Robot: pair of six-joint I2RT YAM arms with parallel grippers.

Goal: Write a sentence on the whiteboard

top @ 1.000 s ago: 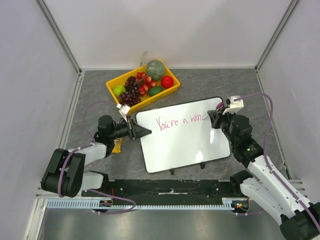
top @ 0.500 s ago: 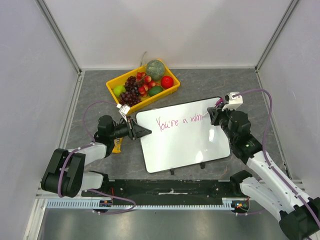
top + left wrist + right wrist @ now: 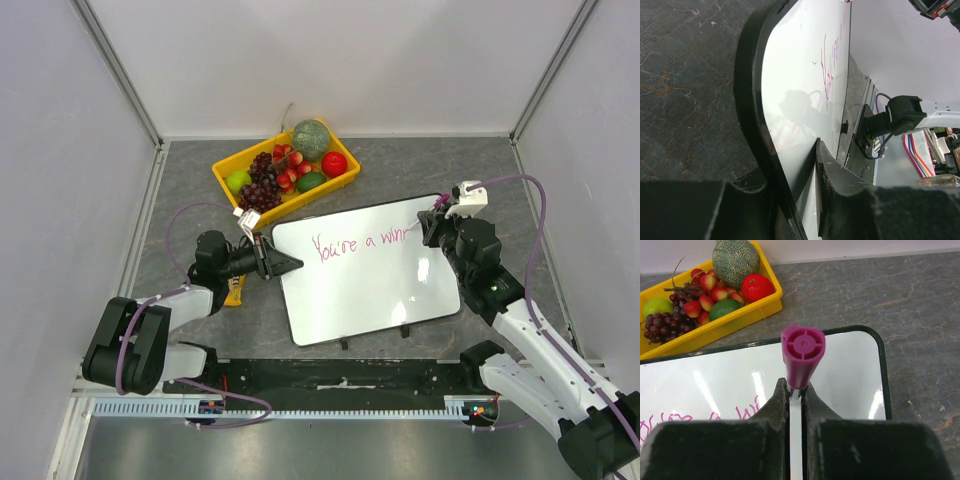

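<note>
**Item 1, lower left of the top view.** The left gripper (image 3: 290, 264) lies low over the table (image 3: 480, 170). Its jaws are clenched on the left short edge of the whiteboard (image 3: 360, 295). In its wrist view the board's black rim runs between the two fingers. Part of that frame is dark finger and blurred rim. A yellow-orange thing (image 3: 235, 291) lies under this arm, mostly covered, and what it is cannot be told.

**Item 2, centre.** The whiteboard stands at a slant on the table, slightly turned, with two black clips (image 3: 405, 329) on its near long edge. Pink writing (image 3: 360, 243) across the upper part reads "You're a win". The end of the line is just left of the right gripper.

**Item 3, right of centre.** The right gripper (image 3: 795, 391) is over the board's upper right corner, jaws closed tight on a magenta marker (image 3: 802, 352). Its wrist view shows only the marker's butt end. The tip is hidden behind the fingers, so contact with the board cannot be told.

**Item 4, upper left of centre, beyond the board.** A yellow tray (image 3: 222, 178) sits just beside the board's far left corner; whether they touch cannot be told. It holds:
- a green netted melon (image 3: 311, 139)
- a red round fruit (image 3: 334, 163)
- dark grapes (image 3: 262, 190)
- strawberries (image 3: 287, 178)
- green fruits (image 3: 238, 181) of a kind that cannot be told
</note>
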